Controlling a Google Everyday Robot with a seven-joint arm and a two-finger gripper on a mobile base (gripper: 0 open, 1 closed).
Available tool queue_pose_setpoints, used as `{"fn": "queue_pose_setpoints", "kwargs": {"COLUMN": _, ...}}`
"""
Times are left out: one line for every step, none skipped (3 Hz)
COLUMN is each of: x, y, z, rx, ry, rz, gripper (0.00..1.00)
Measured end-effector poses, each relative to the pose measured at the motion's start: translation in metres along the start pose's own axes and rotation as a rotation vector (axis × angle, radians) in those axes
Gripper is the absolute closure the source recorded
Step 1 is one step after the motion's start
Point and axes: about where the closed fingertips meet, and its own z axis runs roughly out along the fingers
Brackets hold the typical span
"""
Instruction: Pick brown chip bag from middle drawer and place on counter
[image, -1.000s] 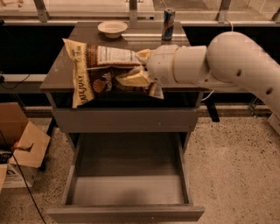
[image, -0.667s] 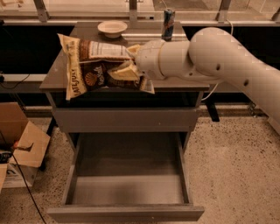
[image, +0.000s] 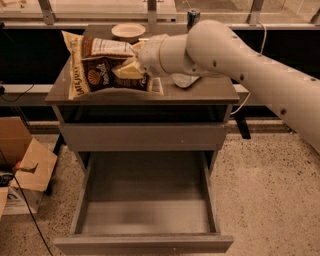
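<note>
The pale fingers (image: 126, 73) are pinched onto the right-hand part of the brown chip bag (image: 95, 70), so the gripper (image: 131, 70) has it firmly in hold, with the wrist reaching in from the right above the counter (image: 205, 92). The bag sits at the counter's left half, tilted up toward the camera, its cream "LATE JULY" strip running down the left edge and its lower edge at or just above the glossy top; whether it is actually touching cannot be told. Behind it a shallow bowl (image: 128, 31) stands near the back edge, well apart from a dark can (image: 192, 17) at the back right. Below, the middle drawer (image: 80, 207) is pulled fully out and shows only its grey floor and walls. A cardboard box (image: 30, 165) lies on the floor to the left.

By my reading the pick is done and the placing step is in hand. The next move calls for settling the bag flat on the bare front-left patch, short of the bowl, then spreading the fingers and drawing the arm (image: 250, 70) back without dragging the crinkly film
</note>
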Motion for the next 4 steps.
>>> {"fn": "queue_pose_setpoints", "kwargs": {"x": -0.002, "y": -0.016, "z": 0.029, "rx": 0.003, "ry": 0.023, "rz": -0.001, "gripper": 0.82}}
{"fn": "queue_pose_setpoints", "kwargs": {"x": 0.007, "y": -0.036, "z": 0.063, "rx": -0.004, "ry": 0.068, "rz": 0.007, "gripper": 0.50}}
{"fn": "queue_pose_setpoints", "kwargs": {"x": 0.016, "y": -0.050, "z": 0.081, "rx": -0.008, "ry": 0.100, "rz": 0.013, "gripper": 0.27}}
{"fn": "queue_pose_setpoints", "kwargs": {"x": 0.015, "y": -0.049, "z": 0.082, "rx": -0.010, "ry": 0.098, "rz": 0.012, "gripper": 0.04}}
